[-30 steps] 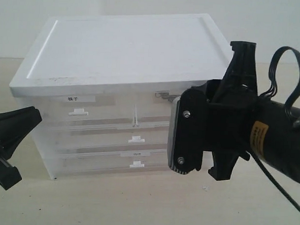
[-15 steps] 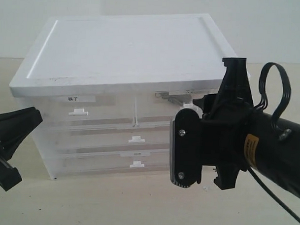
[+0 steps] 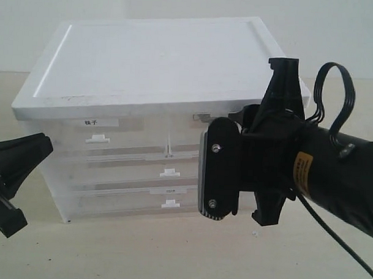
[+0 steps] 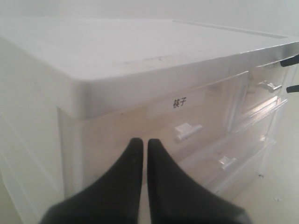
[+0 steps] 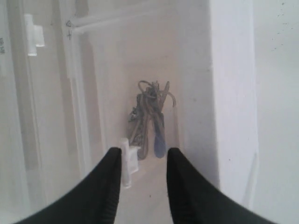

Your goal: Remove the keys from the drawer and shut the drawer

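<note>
The right gripper [image 5: 144,154] holds its two black, smooth, tapered fingers [image 5: 112,182] apart, and nothing is clamped between them. The fingertips face the translucent plastic front of the drawer [image 5: 117,70]. The small white tab handle [image 5: 127,164] lies within the gap, just beside one finger and apart from the other. The keys [image 5: 145,119] are inside the drawer, just beyond the fingertips and in line with the gap. They appear hazy through the plastic as a tangled bunch of grey metal with a blue fob [image 5: 159,140]. The drawer is not pulled out. The cabinet [image 3: 152,59] is a rectangular box with an opaque white matte top that has a raised rim. The right arm [image 3: 338,181] reaches in almost level, with a black cable loop [image 3: 334,83] above the wrist. Its gripper covers the upper front corner of the cabinet. The left gripper [image 4: 141,141] has its black fingertips together, with only a thin slit between them. It sits at the opposite end of the cabinet, well apart from the right gripper. It points at the half-width drawer with the label in black characters [image 4: 180,103].
</note>
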You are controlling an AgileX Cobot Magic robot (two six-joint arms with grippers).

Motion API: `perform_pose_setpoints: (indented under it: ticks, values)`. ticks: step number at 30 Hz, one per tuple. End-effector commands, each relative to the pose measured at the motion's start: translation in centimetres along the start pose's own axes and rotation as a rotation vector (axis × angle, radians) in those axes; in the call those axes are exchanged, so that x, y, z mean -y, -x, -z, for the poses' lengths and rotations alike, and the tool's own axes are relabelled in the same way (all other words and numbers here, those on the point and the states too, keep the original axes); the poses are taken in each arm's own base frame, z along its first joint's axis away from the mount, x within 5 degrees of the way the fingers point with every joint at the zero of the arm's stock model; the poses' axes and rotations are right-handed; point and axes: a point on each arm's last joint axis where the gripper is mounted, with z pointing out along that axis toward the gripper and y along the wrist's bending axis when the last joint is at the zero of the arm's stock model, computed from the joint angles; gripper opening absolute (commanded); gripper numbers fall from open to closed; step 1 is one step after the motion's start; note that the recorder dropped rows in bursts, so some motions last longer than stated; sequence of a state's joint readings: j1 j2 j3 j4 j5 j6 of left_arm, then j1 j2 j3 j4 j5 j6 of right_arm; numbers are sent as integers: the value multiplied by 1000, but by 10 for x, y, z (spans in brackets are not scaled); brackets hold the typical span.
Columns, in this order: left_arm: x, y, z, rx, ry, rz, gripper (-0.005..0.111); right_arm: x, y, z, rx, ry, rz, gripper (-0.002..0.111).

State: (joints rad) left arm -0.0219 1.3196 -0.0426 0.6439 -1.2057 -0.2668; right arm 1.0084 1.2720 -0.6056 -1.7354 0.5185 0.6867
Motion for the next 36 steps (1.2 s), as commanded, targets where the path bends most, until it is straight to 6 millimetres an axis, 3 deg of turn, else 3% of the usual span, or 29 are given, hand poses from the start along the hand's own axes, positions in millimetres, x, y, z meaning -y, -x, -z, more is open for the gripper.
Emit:
perform_pose_setpoints:
  ticks: [1,19,28,36]
  values:
    - [0,2,-1,15,-7,7,5,5,1,1,2,-19,-14,30]
    - [0,2,-1,14,-10,5,5,-7,-5,0,-10,15,35,30]
    - [0,2,-1,14,-9,6,5,-5,-15,-8,-49,31,27,30]
    - [0,2,-1,14,-12,5,5,5,-7,-10,-34,2,15,30]
